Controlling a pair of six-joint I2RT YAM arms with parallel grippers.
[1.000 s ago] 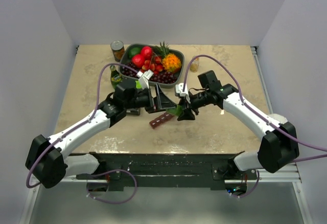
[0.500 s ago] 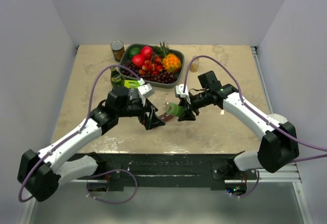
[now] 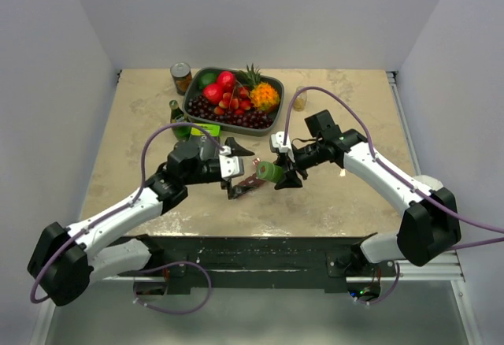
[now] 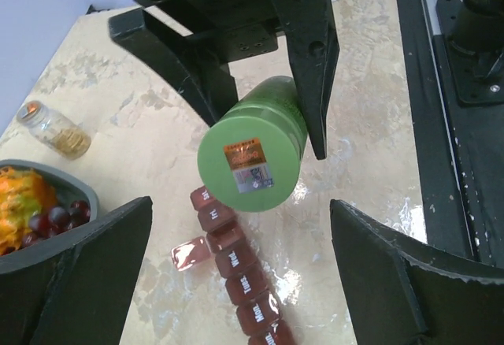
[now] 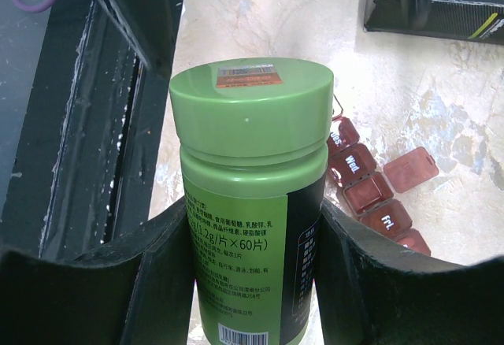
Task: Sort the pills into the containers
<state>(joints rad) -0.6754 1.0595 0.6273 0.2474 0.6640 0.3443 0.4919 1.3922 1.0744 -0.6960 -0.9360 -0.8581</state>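
My right gripper [image 5: 252, 282] is shut on a green pill bottle [image 5: 250, 195], one finger on each side of its label. In the top view the bottle [image 3: 271, 172] is held tilted above the table, its cap towards the left arm. My left gripper [image 4: 240, 274] stands wide open in front of the cap [image 4: 250, 156], touching nothing. Below it lies the maroon containers strip [image 4: 236, 270] with weekday lids; one lid [image 4: 185, 252] is flipped open. In the top view the strip [image 3: 250, 186] lies between the two grippers. The pills are hidden.
A dark fruit tray [image 3: 191, 93] stands at the back, with a can [image 3: 181, 73] and a green glass bottle [image 3: 178, 116] to its left. A small jar [image 3: 299, 98] is to its right. A black-and-green box [image 3: 203, 131] lies behind the left gripper.
The left gripper has rolled nearly in place and is still wide open, facing the cap. The green bottle is still held in the right gripper.
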